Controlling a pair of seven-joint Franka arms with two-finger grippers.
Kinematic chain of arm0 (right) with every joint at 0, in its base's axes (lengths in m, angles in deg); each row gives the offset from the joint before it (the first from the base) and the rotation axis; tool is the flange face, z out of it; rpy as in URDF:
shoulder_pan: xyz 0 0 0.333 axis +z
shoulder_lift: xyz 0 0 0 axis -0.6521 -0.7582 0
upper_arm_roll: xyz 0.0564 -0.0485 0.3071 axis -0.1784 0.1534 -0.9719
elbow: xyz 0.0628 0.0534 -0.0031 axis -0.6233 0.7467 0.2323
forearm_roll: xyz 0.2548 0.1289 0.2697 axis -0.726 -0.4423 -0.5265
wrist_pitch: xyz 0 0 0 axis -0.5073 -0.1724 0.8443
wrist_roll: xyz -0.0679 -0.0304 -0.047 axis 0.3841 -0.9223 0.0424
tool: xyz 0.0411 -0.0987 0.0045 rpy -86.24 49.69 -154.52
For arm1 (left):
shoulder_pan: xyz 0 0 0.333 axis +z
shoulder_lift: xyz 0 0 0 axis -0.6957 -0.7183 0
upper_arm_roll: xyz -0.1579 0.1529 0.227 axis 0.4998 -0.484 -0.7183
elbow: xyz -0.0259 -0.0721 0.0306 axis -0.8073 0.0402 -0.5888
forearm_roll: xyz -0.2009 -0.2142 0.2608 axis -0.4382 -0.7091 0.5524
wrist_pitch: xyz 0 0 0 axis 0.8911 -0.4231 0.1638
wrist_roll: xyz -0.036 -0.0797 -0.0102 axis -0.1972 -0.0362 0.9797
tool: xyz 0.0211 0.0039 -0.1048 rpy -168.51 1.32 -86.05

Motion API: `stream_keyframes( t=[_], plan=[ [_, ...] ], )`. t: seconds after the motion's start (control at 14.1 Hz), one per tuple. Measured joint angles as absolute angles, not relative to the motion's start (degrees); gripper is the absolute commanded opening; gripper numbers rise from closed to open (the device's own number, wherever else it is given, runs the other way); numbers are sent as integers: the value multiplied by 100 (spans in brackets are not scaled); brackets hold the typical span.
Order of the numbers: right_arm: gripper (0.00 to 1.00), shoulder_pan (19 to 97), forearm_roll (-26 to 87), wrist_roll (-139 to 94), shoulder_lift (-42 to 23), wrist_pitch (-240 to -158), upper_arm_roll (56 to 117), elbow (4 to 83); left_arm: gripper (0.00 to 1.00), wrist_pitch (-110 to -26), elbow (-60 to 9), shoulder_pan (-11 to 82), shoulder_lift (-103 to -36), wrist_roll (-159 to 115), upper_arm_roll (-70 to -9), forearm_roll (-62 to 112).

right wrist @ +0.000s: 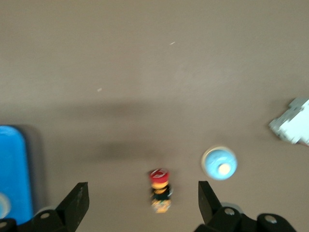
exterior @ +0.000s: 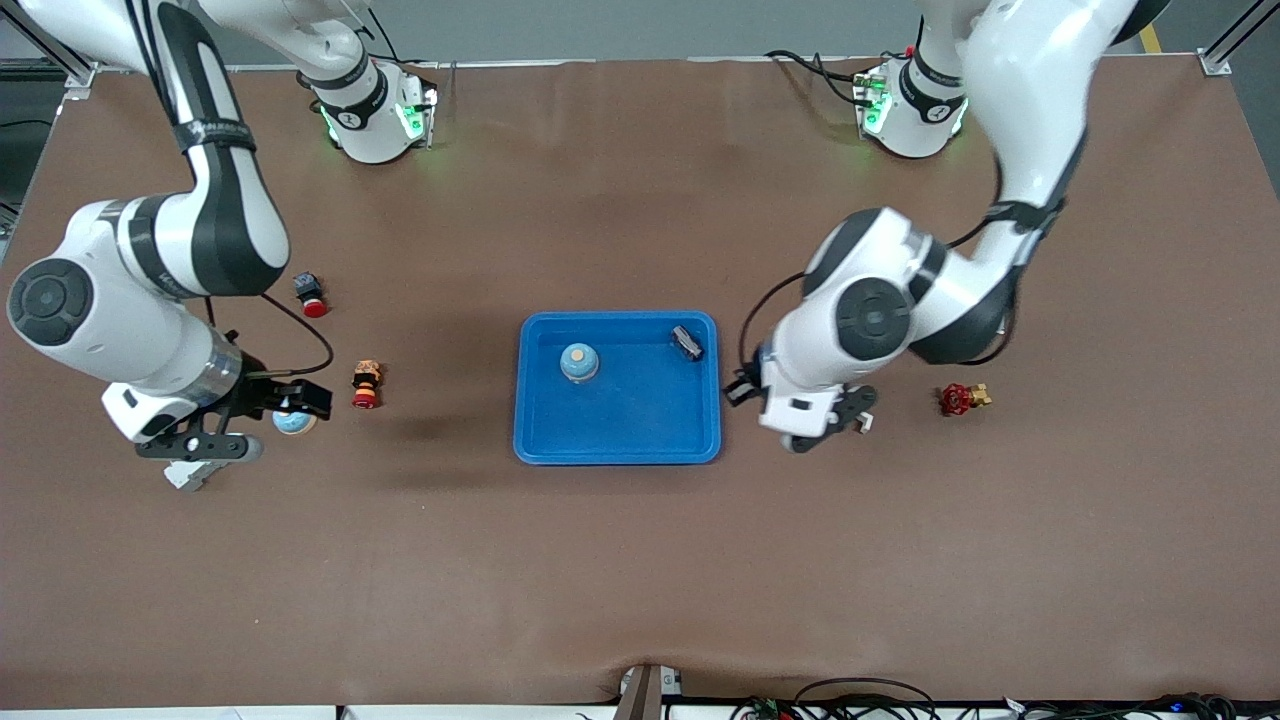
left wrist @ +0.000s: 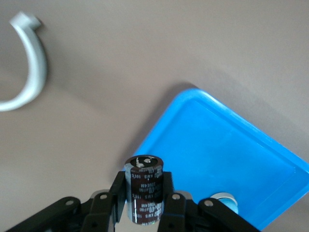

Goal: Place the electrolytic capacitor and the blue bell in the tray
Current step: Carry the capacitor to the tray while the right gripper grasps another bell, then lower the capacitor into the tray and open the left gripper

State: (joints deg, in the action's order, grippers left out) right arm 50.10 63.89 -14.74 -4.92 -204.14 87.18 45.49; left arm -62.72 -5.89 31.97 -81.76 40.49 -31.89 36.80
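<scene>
The bright blue tray [exterior: 617, 440] lies mid-table. One blue bell [exterior: 579, 362] stands inside it, also seen as the bell [left wrist: 223, 200] in the tray [left wrist: 227, 145] in the left wrist view. A second blue bell [exterior: 295, 423] [right wrist: 219, 163] rests on the table toward the right arm's end, under my open right gripper [exterior: 252, 420] [right wrist: 142, 195]. My left gripper [exterior: 828, 418] [left wrist: 143, 186] hangs just outside the tray's rim toward the left arm's end. It is shut on the dark brown electrolytic capacitor [left wrist: 145, 203], held on its side; the front view hides it.
A small dark part [exterior: 687, 342] lies in a tray corner. A red-and-yellow button [exterior: 366, 385] [right wrist: 160, 191] and a black-and-red button [exterior: 310, 292] sit near the right gripper, with a white piece [exterior: 190, 472]. A red valve [exterior: 960, 399] and a white curved piece [left wrist: 29, 63] lie near the left gripper.
</scene>
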Motion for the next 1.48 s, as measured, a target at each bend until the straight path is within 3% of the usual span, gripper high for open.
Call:
stream_keyframes(
  t=[0.42,0.71,1.48],
  plan=[
    [100,4433,6404,-2192,-1367,-21391,8700,4670,0,-7488,-489,1680,-8847,4757,-4309,3680],
    [100,4171,6404,-2802,-1402,-22341,8696,5190,0,-7865,-458,1602,-9011,4811,-4372,3680],
    [100,3895,6305,-3220,-1399,-23439,8565,6312,0,-8226,-442,1185,-9408,4811,-4826,3680]
  ],
)
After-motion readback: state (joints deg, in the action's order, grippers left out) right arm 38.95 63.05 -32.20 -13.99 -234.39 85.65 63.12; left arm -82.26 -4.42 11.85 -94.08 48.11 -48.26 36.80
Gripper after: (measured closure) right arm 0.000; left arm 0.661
